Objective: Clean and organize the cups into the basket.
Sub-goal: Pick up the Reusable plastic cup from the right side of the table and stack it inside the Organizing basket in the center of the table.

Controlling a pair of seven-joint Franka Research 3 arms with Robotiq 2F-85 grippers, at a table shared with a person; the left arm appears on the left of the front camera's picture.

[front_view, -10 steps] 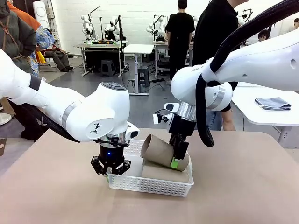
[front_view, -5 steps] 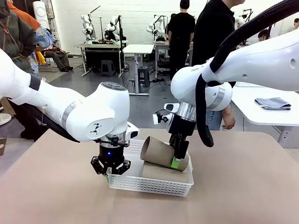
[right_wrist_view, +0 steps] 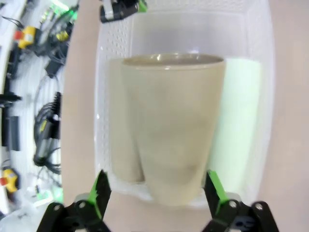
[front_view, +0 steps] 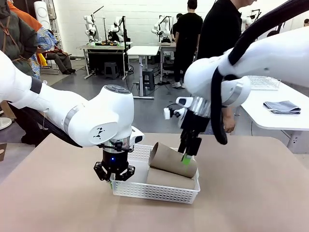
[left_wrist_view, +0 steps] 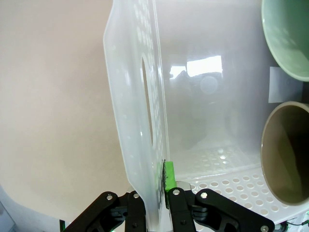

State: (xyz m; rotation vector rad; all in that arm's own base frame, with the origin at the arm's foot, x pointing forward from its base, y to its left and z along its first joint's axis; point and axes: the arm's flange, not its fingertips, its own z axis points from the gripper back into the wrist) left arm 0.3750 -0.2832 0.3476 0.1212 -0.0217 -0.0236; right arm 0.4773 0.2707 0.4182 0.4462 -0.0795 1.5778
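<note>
Cups lie on their sides in the white basket (front_view: 159,191) on the tan table (front_view: 251,193), one tan cup (front_view: 172,160) resting tilted atop another (front_view: 169,179). The right wrist view adds a mint cup (right_wrist_view: 239,121) beside the tan ones, hidden from the front. The left gripper (front_view: 114,172), pressed together, pinches the basket's end wall by its cut-out handle. The right gripper (front_view: 187,155) hangs spread just above the top cup, holding nothing. People stand beyond the table; a grey cloth (front_view: 282,107) lies on a side table.
</note>
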